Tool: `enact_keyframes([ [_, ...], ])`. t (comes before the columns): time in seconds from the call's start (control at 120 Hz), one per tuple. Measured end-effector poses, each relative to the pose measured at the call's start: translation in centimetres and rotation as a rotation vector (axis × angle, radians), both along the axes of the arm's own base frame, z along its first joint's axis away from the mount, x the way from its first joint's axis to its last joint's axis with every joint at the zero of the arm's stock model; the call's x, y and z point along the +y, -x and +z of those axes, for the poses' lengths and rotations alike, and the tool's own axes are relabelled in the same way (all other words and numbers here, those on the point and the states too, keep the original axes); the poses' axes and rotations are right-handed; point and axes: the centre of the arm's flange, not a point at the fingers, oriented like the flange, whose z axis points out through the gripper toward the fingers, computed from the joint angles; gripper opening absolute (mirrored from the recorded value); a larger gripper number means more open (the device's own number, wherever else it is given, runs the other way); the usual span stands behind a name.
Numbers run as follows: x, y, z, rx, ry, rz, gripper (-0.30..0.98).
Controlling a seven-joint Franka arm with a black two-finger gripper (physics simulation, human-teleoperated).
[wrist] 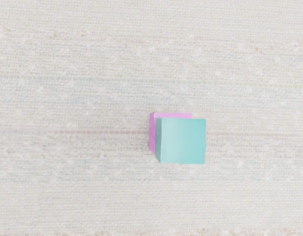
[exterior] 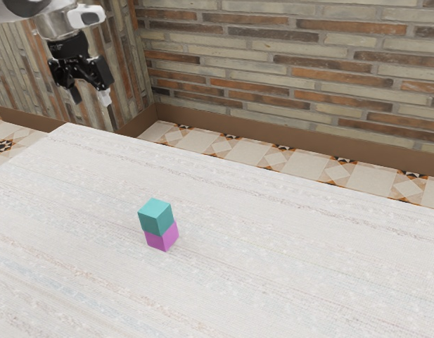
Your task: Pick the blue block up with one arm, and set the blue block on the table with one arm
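Exterior view: the claw [exterior: 93, 104] is seen released, the blue block [exterior: 156, 217] is stacked on a pink block [exterior: 162, 240] on the table [exterior: 287, 267]; by the wrist view, the pink one is mostly covered.

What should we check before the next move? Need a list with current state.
1. Gripper open: ok, fingers apart.
2. Blue block accessible from above: ok, it sits on top of the pink block.
3. Pink block resting on the table: ok.
4. Gripper down at blue block: not ok, it hangs well clear of it.
5. Blue block off the pink one and on the table: not ok, still to do.
6. Grip force setting: cannot tell.
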Motion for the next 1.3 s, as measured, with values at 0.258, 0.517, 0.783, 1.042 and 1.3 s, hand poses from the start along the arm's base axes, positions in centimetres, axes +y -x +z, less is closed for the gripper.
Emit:
enact_keyframes([
  [0.258, -8.5, 0.3, -7.1, 0.028, -0.069, -0.109, 0.66],
  [0.517, -4.8, 1.1, -18.3, 0.033, -0.098, 0.026, 0.66],
  [0.783, -6.4, -1.4, -23.1, -0.036, -0.12, 0.035, 0.66],
  [1.042, -8.9, -1.5, -26.3, -0.056, -0.118, 0.016, 0.66],
  [1.3, -8.0, -2.1, -27.7, -0.065, -0.116, 0.053, 0.66],
])
